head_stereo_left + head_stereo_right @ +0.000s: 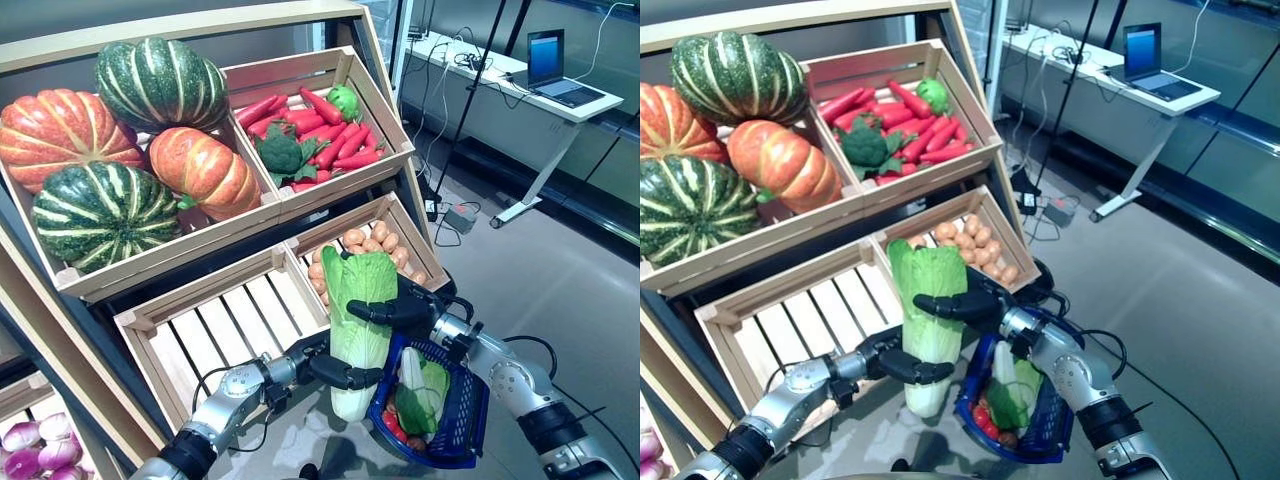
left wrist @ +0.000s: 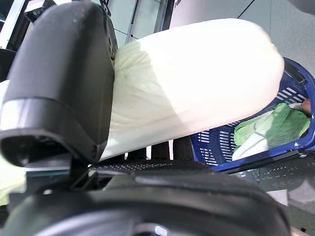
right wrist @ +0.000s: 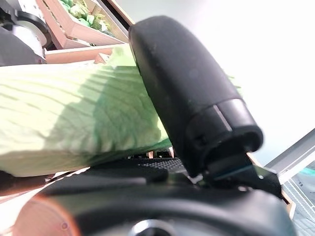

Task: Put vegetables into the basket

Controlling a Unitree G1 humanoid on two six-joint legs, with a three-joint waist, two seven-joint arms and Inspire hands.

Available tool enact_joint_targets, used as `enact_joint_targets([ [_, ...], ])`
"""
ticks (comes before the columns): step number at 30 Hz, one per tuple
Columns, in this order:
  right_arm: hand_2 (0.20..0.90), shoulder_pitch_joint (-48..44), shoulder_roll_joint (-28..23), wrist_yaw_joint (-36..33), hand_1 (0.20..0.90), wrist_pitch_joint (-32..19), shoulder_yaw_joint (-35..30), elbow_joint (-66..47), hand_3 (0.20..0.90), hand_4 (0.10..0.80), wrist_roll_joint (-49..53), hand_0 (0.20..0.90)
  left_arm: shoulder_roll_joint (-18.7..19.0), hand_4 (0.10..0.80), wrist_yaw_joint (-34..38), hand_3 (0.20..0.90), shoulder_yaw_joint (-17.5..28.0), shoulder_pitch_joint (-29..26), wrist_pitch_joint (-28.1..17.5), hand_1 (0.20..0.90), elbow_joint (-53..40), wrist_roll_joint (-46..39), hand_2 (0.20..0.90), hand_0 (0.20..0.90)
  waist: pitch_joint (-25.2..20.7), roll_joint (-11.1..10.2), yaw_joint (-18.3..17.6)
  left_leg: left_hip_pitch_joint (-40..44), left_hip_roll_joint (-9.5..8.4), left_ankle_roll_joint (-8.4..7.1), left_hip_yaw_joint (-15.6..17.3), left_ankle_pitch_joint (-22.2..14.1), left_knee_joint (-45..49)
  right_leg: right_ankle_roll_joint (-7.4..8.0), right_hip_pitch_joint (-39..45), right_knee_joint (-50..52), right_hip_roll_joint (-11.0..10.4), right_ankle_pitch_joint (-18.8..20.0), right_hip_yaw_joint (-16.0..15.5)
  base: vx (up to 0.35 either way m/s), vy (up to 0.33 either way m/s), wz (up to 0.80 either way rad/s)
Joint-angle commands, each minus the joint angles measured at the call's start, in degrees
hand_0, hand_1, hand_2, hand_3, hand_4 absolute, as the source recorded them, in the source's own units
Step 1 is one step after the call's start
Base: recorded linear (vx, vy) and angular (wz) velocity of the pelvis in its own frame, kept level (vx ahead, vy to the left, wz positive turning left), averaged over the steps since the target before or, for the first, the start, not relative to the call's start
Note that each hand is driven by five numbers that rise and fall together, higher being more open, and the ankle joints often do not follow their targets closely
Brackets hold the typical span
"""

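A napa cabbage with green leaves and a white stem stands upright in front of the lower crates, held by my left hand. My left hand is curled round its white lower part, with the thumb pressed on it. My right hand is open against the leafy upper part, with the thumb across the leaves. A blue plastic basket hangs by my right wrist, just right of the cabbage. It holds another cabbage and some small red vegetables.
A slanted wooden shelf rises behind. It carries pumpkins, a crate of red peppers and broccoli, a crate of potatoes and a bare slatted crate. Purple onions lie at lower left. A desk with a laptop stands far right.
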Motion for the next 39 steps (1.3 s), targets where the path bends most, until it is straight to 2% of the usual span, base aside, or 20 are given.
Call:
enact_joint_targets([
  [1, 0.300, -3.80, 5.37, 1.68, 0.300, -6.02, 0.50, -2.28, 0.300, 0.400, 3.17, 0.300, -4.03, 0.400, 1.32, 0.300, 3.11, -8.18, -6.08, 0.300, -2.27, -1.69, 0.300, 0.300, -3.13, -0.20, -0.70, 1.13, -0.63, 1.42, 1.04, -5.55, 0.10, -1.75, -0.60, 0.08, -0.50, 0.87, 1.00, -0.005, 0.005, -0.04],
  [13, 0.300, -4.36, 6.91, 0.20, 0.300, -7.69, -0.37, -3.75, 0.300, 0.400, 1.87, 0.300, -5.92, 0.400, 5.09, 0.300, 4.29, -8.03, -6.22, 0.300, -2.14, -1.80, 0.300, 0.300, -3.01, -0.20, -0.67, 1.23, -0.63, 1.50, 0.92, -5.67, 0.10, -1.92, -0.54, 0.08, -0.50, 0.76, 1.17, 0.000, 0.001, -0.01],
  [14, 0.300, -4.44, 6.86, 0.16, 0.300, -7.62, -0.48, -3.94, 0.300, 0.400, 1.86, 0.300, -5.98, 0.414, 5.30, 0.321, 4.42, -7.89, -6.23, 0.321, -2.24, -1.69, 0.321, 0.321, -3.05, -0.22, -0.66, 1.21, -0.63, 1.48, 0.93, -5.68, 0.10, -1.91, -0.56, 0.08, -0.50, 0.73, 1.17, 0.000, 0.000, 0.00],
  [15, 0.300, -4.45, 6.80, 0.22, 0.300, -7.72, -0.57, -4.03, 0.300, 0.400, 1.87, 0.300, -6.03, 0.442, 5.51, 0.364, 4.55, -7.80, -6.24, 0.364, -2.31, -1.63, 0.364, 0.364, -3.08, -0.23, -0.65, 1.19, -0.62, 1.48, 0.97, -5.69, 0.10, -1.93, -0.57, 0.08, -0.48, 0.71, 1.17, 0.000, 0.000, 0.00],
  [16, 0.300, -4.36, 6.84, 0.29, 0.300, -7.85, -0.63, -4.10, 0.300, 0.400, 1.79, 0.300, -6.07, 0.499, 5.63, 0.448, 4.72, -7.67, -6.14, 0.448, -2.33, -1.61, 0.448, 0.448, -3.10, -0.23, -0.65, 1.21, -0.61, 1.48, 0.99, -5.70, 0.10, -1.94, -0.57, 0.08, -0.48, 0.70, 1.18, 0.000, 0.000, 0.00],
  [17, 0.300, -4.41, 6.90, 0.32, 0.300, -7.92, -0.70, -4.19, 0.300, 0.400, 1.69, 0.300, -6.17, 0.612, 6.20, 0.618, 4.82, -7.57, -5.74, 0.618, -2.24, -1.62, 0.618, 0.618, -3.09, -0.25, -0.70, 1.24, -0.59, 1.46, 1.03, -5.69, 0.10, -1.93, -0.58, 0.08, -0.46, 0.73, 1.22, 0.000, 0.000, 0.00],
  [18, 0.300, -4.38, 7.00, 0.25, 0.300, -7.88, -0.81, -4.35, 0.300, 0.400, 1.49, 0.300, -6.33, 0.800, 6.55, 0.900, 4.90, -7.57, -5.50, 0.900, -2.07, -1.61, 0.900, 0.900, -3.11, -0.26, -0.70, 1.22, -0.60, 1.47, 1.01, -5.69, 0.10, -1.94, -0.58, 0.08, -0.46, 0.70, 1.23, 0.000, 0.000, 0.00],
  [27, 0.300, -5.24, 6.50, -1.40, 0.300, -9.50, -2.05, -4.78, 0.300, 0.400, 0.73, 0.300, -6.80, 0.800, 8.46, 0.900, 5.62, -7.09, -3.80, 0.900, -0.92, -1.01, 0.900, 0.900, -3.16, -0.31, -0.77, 1.25, -0.47, 1.45, 1.28, -5.71, 0.10, -2.03, -0.63, 0.08, -0.37, 0.65, 1.36, 0.000, 0.000, 0.00],
  [39, 0.300, -4.56, 2.55, -4.10, 0.300, -11.67, -9.29, -3.95, 0.300, 0.400, -1.61, 0.300, -6.36, 0.800, 9.92, 0.900, 8.30, -4.46, -3.44, 0.900, 2.31, 0.17, 0.900, 0.900, -3.02, -0.39, -1.82, 1.41, 0.00, 1.37, 2.70, -5.93, 0.10, -1.95, -1.08, 0.08, -0.12, 0.90, 2.54, 0.003, 0.000, -0.02],
])
